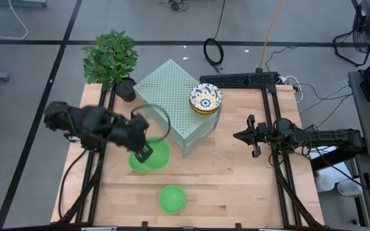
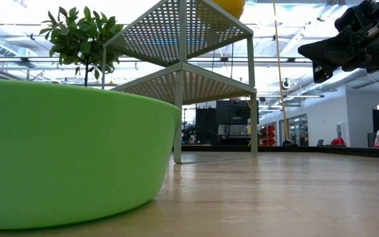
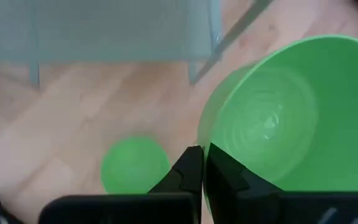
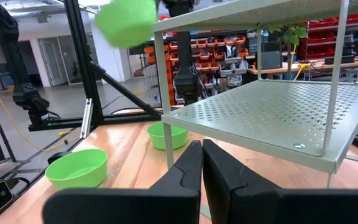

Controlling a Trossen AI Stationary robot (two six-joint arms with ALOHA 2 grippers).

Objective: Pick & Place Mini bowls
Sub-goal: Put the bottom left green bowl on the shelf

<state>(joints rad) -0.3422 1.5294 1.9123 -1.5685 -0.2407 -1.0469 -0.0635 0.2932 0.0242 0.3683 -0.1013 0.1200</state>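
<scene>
Pale wooden table (image 1: 236,179) carries a perforated pale green shelf rack (image 1: 172,96), taken here as the landmark. On the rack's top corner nearest the right arm sits a stack of floral mini bowls (image 1: 205,97). To the left of the rack stands a potted plant (image 1: 111,58). In front of the rack, the left claw (image 1: 144,151) is clamped on the rim of a green mini bowl (image 3: 297,112), held raised and tilted. A second green mini bowl (image 1: 154,160) rests on the table beneath it, just in front of the rack. A third green mini bowl (image 1: 171,198) lies farther from the rack, near the table's front edge. The right claw (image 1: 239,136), fingers together and empty, hovers beside the rack.
</scene>
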